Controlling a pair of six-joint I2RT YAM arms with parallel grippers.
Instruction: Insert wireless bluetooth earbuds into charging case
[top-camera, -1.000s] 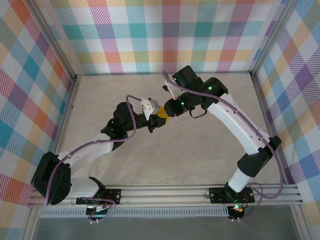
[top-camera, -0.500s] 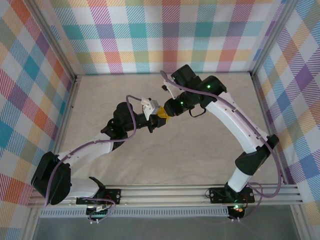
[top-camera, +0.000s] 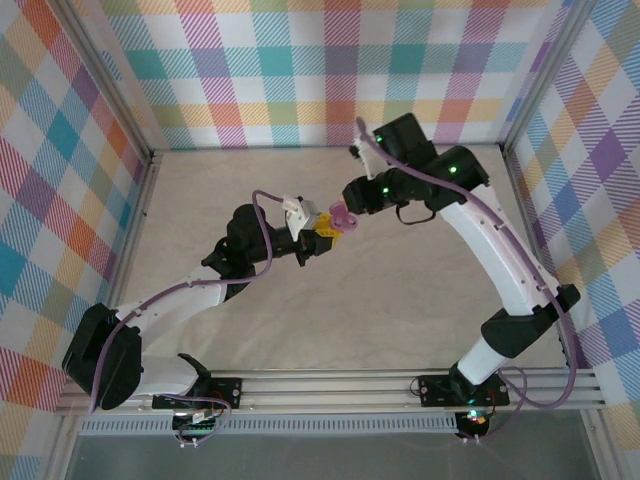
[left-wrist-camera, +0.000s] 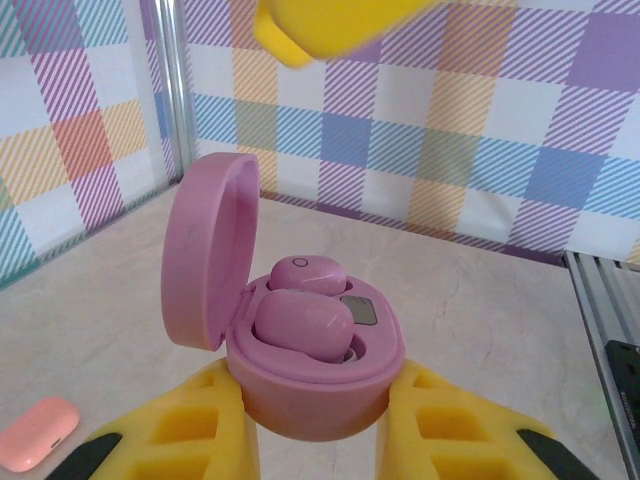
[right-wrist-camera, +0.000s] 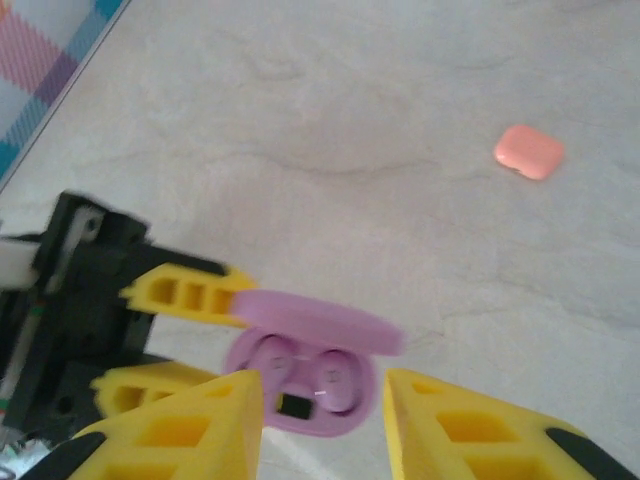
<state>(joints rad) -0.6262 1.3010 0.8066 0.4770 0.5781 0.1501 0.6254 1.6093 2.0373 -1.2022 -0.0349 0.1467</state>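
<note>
Grip: left gripper (left-wrist-camera: 315, 415) closed on the base of the open purple charging case (left-wrist-camera: 318, 385).
Two purple earbuds (left-wrist-camera: 300, 322) sit side by side in its wells, with the lid (left-wrist-camera: 205, 265) hinged upright. The right gripper (right-wrist-camera: 320, 410) hovers just above, jaws apart and holding nothing. Farther out, a closed orange-pink case (right-wrist-camera: 528, 151) lies on the marbled table (right-wrist-camera: 400, 90).

table (top-camera: 400, 300): beige, marbled | lying on it: salmon case (right-wrist-camera: 529, 152) (lid shut)
</note>
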